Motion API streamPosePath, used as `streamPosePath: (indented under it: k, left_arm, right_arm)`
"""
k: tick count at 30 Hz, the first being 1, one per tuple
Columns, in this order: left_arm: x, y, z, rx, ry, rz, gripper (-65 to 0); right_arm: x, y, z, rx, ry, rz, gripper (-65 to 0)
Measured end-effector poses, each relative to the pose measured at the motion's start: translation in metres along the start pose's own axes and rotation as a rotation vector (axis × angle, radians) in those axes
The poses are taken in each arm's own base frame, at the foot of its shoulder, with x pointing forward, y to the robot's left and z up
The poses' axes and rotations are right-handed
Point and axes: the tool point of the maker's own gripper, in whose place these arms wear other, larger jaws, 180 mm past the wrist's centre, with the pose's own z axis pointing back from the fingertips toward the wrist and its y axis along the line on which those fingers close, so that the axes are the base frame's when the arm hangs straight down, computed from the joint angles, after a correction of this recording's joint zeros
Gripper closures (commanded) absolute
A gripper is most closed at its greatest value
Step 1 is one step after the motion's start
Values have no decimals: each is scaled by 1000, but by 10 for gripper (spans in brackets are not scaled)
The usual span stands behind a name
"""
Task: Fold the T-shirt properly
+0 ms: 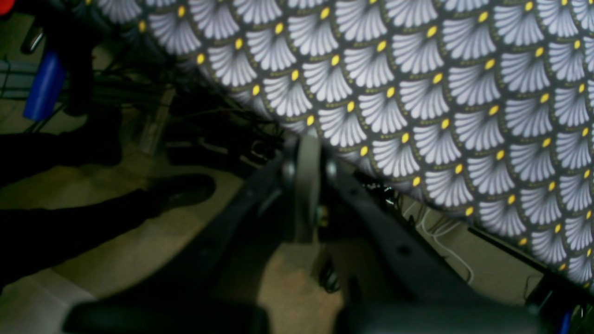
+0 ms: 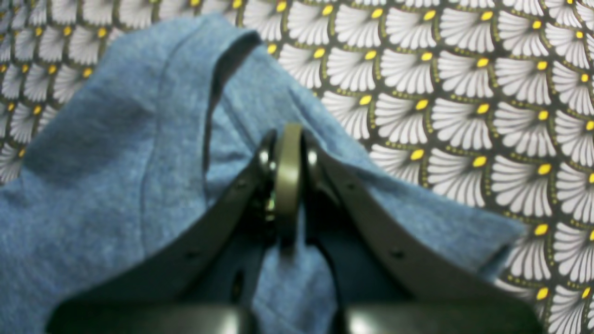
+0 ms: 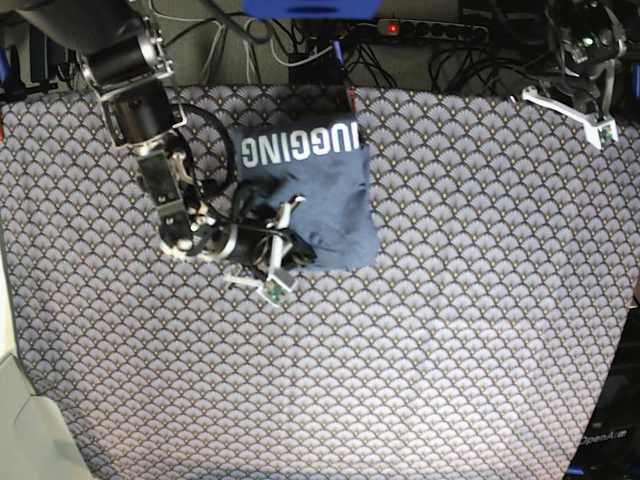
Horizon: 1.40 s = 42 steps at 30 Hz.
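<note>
Slate-blue fabric of the T-shirt lay bunched in a rough square on the scallop-patterned tablecloth, far and left of centre, white block lettering showing along its far edge. Right gripper — jaws pressed together — hung empty over the shirt's near left corner. Left gripper hung past the table's far right edge, over the floor, its jaws closed on nothing.
</note>
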Motion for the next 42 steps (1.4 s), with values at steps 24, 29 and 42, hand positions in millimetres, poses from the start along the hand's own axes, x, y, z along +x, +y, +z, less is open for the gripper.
streamPosePath:
  k: [24,29,42]
  left_arm:
    - [1,7,2,9,5,-68,-2]
    - [-10,-10,4,-51,-27,-200,-2]
    - [-87,-37,15,-185,70,-320,-2]
  right_arm:
    - [5,9,163,-381,4,102,0]
    - [-66,19,196,-423,152,-13,0]
    - [-187,87,289,-459,340,-225,0]
